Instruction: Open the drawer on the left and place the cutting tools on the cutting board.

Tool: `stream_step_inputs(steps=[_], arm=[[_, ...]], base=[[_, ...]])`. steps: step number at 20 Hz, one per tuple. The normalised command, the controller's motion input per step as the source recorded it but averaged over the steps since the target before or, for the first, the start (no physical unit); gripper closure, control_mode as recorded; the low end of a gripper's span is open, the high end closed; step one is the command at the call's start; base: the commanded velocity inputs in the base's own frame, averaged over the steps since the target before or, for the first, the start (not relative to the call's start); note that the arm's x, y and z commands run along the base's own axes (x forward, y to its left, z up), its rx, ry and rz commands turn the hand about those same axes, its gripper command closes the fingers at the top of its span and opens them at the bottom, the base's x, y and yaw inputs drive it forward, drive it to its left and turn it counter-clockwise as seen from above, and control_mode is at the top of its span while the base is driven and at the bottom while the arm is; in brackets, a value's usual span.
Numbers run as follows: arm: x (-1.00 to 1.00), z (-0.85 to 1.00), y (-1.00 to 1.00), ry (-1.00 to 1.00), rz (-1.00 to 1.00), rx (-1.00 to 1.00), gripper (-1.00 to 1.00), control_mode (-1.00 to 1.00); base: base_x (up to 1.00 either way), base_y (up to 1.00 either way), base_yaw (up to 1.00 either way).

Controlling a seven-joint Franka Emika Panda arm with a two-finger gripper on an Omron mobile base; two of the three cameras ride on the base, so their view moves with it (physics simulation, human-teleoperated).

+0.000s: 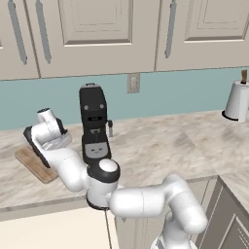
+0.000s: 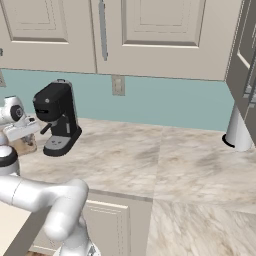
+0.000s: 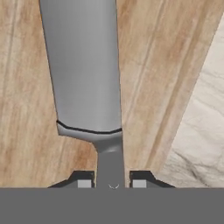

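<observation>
- Gripper (image 3: 112, 183) is pinching the knife (image 3: 85, 74); in the hand view the grey blade runs up the middle of the frame, right over the cutting board (image 3: 26, 109).
- In the left base view the board (image 1: 35, 165) sits at the left edge, beside the coffee machine (image 1: 94, 124).
- Counter (image 3: 201, 127) shows at the right of the hand view, so letting go off-centre could tip the knife off the edge.
- Drawer (image 1: 48, 233) at lower left looks open; can't see the peeler.

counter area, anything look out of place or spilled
Nothing stands out. The coffee machine and paper towel roll stand upright, nothing is spilled, and the gripper holds the knife over the cutting board.
</observation>
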Motion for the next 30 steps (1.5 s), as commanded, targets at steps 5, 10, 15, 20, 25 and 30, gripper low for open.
stream_step_inputs(steps=[5, 10, 15, 20, 25, 30], arm=[[0.00, -0.18, 0.25, 0.00, 0.00, 0.00, -1.00, -1.00], [0.00, -0.01, 0.12, 0.00, 0.00, 0.01, -1.00, -1.00], [-0.52, 0.36, 0.09, -0.08, 0.00, 0.02, -1.00, -1.00], [-1.00, 0.53, 0.04, -0.13, 0.00, 0.03, -1.00, -1.00], [-1.00, 0.60, -0.08, -0.12, -0.03, 0.05, -1.00, -1.00], [-1.00, 0.62, -0.46, -0.06, -0.08, 0.11, -1.00, -1.00]], base=[[0.00, 0.00, 0.00], [0.00, 0.00, 0.00], [0.00, 0.00, 0.00], [0.00, 0.00, 0.00], [0.00, 0.00, 0.00], [0.00, 0.00, 0.00]])
